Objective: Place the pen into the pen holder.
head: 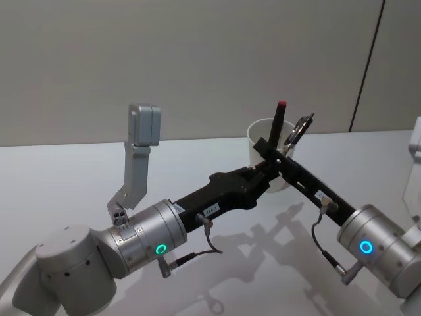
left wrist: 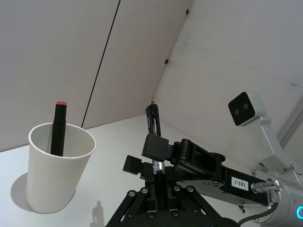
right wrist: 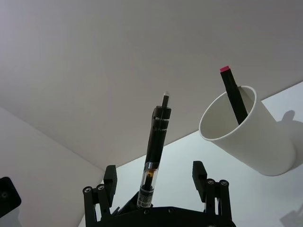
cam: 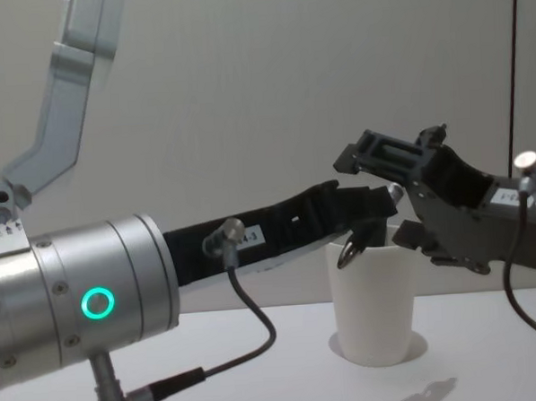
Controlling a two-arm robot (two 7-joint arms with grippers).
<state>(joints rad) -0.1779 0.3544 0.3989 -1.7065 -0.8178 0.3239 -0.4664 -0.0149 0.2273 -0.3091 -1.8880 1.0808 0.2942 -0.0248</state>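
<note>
The pen (head: 300, 128), black with a clear section, stands tilted in the air just right of the pen holder (head: 262, 137), a white paper cup. My left gripper (left wrist: 158, 188) is shut on the pen's (left wrist: 152, 118) lower end. My right gripper (right wrist: 155, 171) is open, its fingers (right wrist: 111, 176) standing wide on either side of the pen (right wrist: 156, 137) without touching it. Both arms meet in front of the cup in the head view. A black marker with a red cap (head: 279, 117) leans inside the pen holder (left wrist: 52, 170).
The cup stands on a white table (head: 66, 178) before a grey wall. The left arm's camera bracket (head: 141, 141) rises tall at the left. Cables (head: 210, 240) hang under both forearms. Bare table lies left and right of the cup.
</note>
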